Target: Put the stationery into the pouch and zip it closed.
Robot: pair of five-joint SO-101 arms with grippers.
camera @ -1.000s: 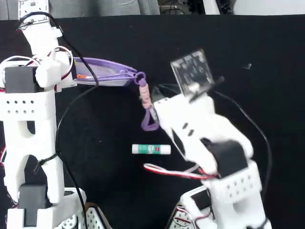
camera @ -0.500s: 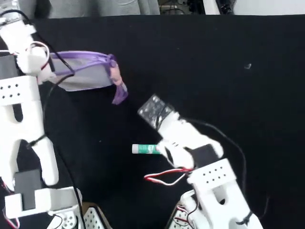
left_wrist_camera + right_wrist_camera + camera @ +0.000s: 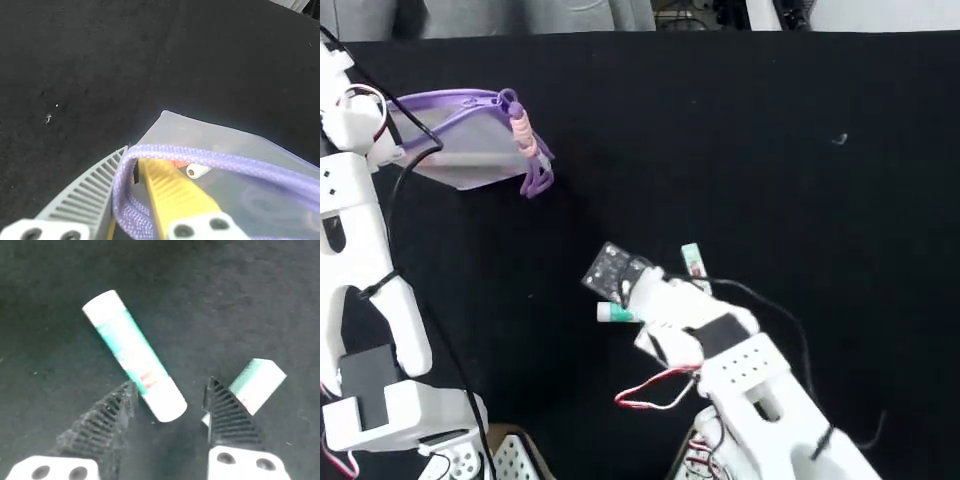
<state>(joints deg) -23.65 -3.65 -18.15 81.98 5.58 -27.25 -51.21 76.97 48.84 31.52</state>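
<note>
A translucent pouch (image 3: 470, 150) with a purple rim, a pink zipper pull and a purple strap hangs at the far left of the black table. My left gripper (image 3: 134, 157) is shut on the pouch's rim (image 3: 210, 160), one grey and one yellow finger pinching it. An orange item and a white cap show inside the pouch. Down at the table's middle, my right gripper (image 3: 171, 385) stands open, low over a white-and-green glue stick (image 3: 132, 357), whose end lies between the fingertips. The same glue stick (image 3: 613, 313) pokes out from under the right arm (image 3: 720, 350). A green-and-white eraser (image 3: 257, 381) lies just outside one finger.
The eraser (image 3: 692, 261) sits on the black table (image 3: 800, 180) just behind the right arm. A red-and-white cable (image 3: 655, 388) loops beside that arm's base. The left arm's tall white frame (image 3: 360, 260) stands along the left edge.
The left arm has carried the pouch leftward and back. The right arm has let go of the strap, swung down and forward, and now hovers over the glue stick; the eraser has come into sight.
</note>
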